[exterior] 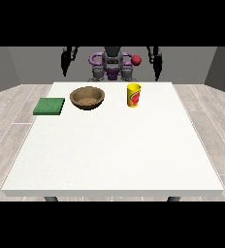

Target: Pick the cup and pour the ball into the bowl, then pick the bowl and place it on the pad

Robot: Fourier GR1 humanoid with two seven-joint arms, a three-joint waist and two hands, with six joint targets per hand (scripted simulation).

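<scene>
1. At the view's left, the hand (65, 62) hangs beyond the table's far edge, well clear of everything; I cannot tell how it is set.
2. The green pad (49, 106) lies flat right at the left edge of the white table (114, 155), toward the far side.
3. Just right of the pad, apart from it, sits the brown bowl (88, 97), upright, mouth up.
4. Next, the yellow cup (134, 95) with its red mark stands upright, a clear gap between it and the bowl, near the far edge.
5. A red ball (136, 59) shows above the cup, in front of the robot's torso, not on the table.
6. At the view's right, the other hand (156, 62) hangs behind the far edge; its state I cannot tell either.
7. The whole near half of the table and its right side lie open.
</scene>
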